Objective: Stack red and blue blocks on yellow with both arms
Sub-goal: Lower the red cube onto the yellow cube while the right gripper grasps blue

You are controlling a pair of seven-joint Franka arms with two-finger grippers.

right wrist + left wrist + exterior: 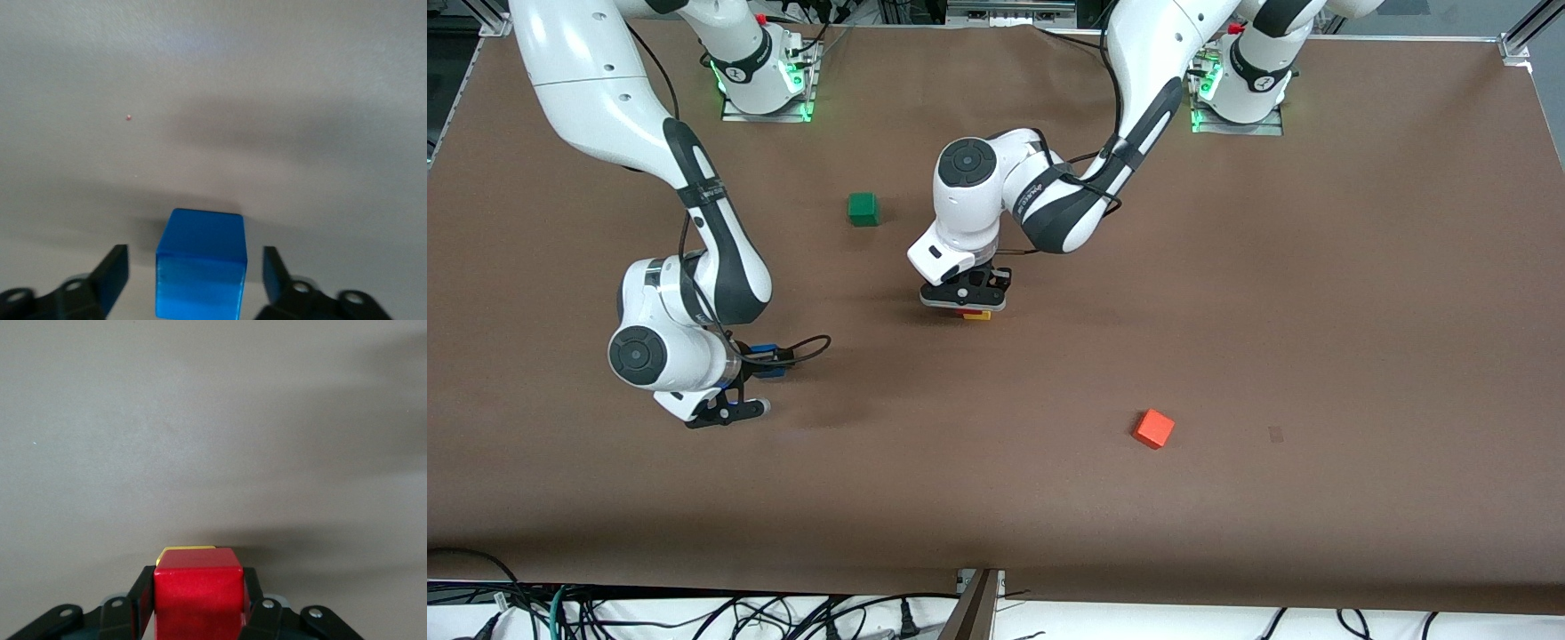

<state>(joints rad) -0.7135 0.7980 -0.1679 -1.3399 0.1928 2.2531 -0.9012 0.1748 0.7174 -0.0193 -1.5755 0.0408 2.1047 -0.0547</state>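
Note:
My left gripper (pixel 969 300) is low over the middle of the table, shut on the deep red block (pixel 967 312). In the left wrist view its fingers (pixel 141 597) press both sides of the red block (pixel 198 600), which sits on the yellow block (pixel 187 550); only a yellow edge shows there, and a corner in the front view (pixel 982 316). My right gripper (pixel 758 363) is down at the table toward the right arm's end, open around the blue block (pixel 767 349). In the right wrist view the blue block (pixel 201 260) rests on the table with gaps to both fingers (pixel 117 267).
A green cube (pixel 863 209) lies nearer the robot bases, between the two grippers. An orange-red cube (pixel 1154 428) lies nearer the front camera toward the left arm's end. The brown table (pixel 1316 311) has cables along its front edge.

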